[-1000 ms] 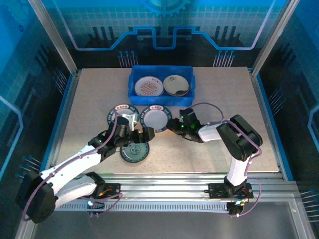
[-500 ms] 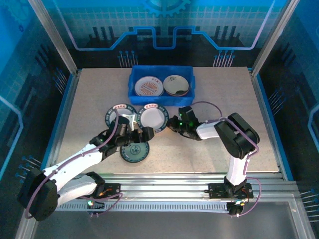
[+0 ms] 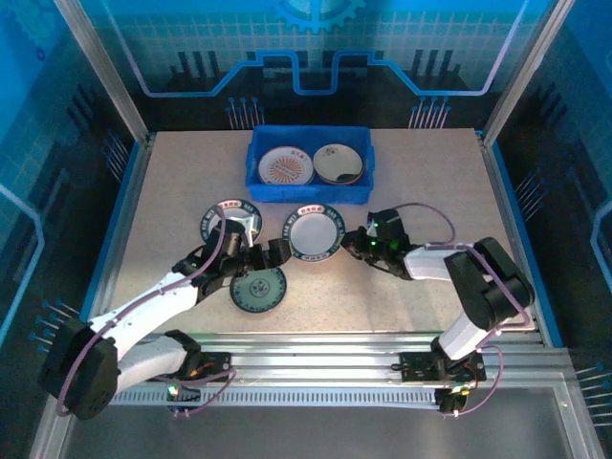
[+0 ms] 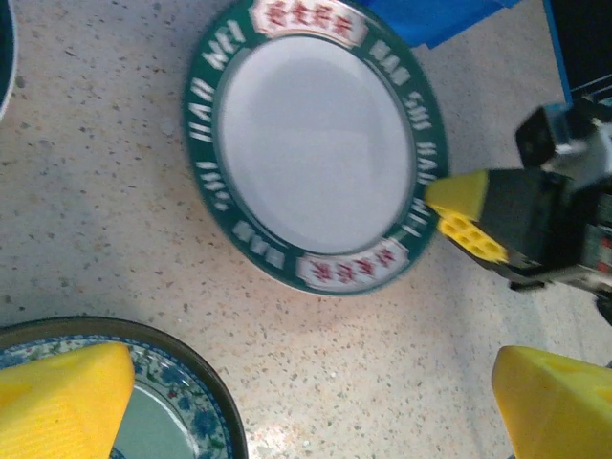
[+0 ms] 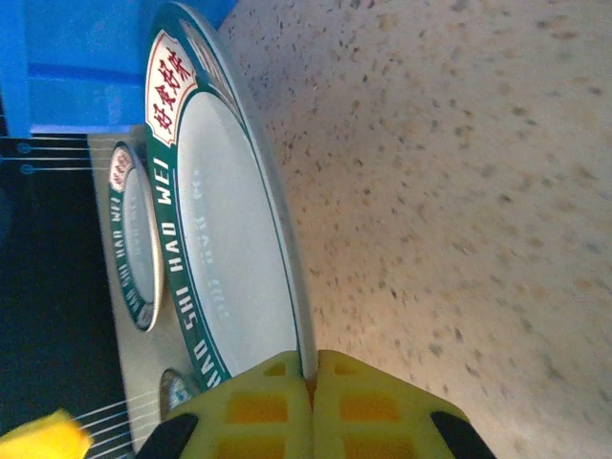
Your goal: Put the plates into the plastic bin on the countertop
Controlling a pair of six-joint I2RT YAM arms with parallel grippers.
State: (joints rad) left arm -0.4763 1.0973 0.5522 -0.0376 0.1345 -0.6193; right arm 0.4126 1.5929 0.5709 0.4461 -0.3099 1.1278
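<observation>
A white plate with a green lettered rim [image 3: 315, 232] [image 4: 316, 143] [image 5: 229, 239] is held just above the countertop [image 3: 421, 182] in front of the blue plastic bin [image 3: 256, 164]. My right gripper [image 3: 350, 239] [image 5: 313, 368] is shut on its right rim. A matching plate [image 3: 229, 222] [image 5: 134, 239] lies to its left. Nearer the front lies a dark plate with a blue floral rim [image 3: 258, 289] [image 4: 172, 411]. My left gripper [image 3: 256, 256] [image 4: 316, 402] hovers open between these plates, holding nothing. The bin holds an orange-patterned plate [image 3: 286, 166] and a cream plate [image 3: 338, 163].
The bin's front wall [image 4: 430, 19] stands just behind the gripped plate. The right gripper's yellow fingers [image 4: 469, 206] show in the left wrist view, close to my left arm. Metal rails [image 3: 316, 349] run along the front edge. Bare counter lies on the right.
The right gripper has shut on the plate's rim and drawn it to the right, with the arm swinging right. The left gripper has shifted slightly left and stayed open.
</observation>
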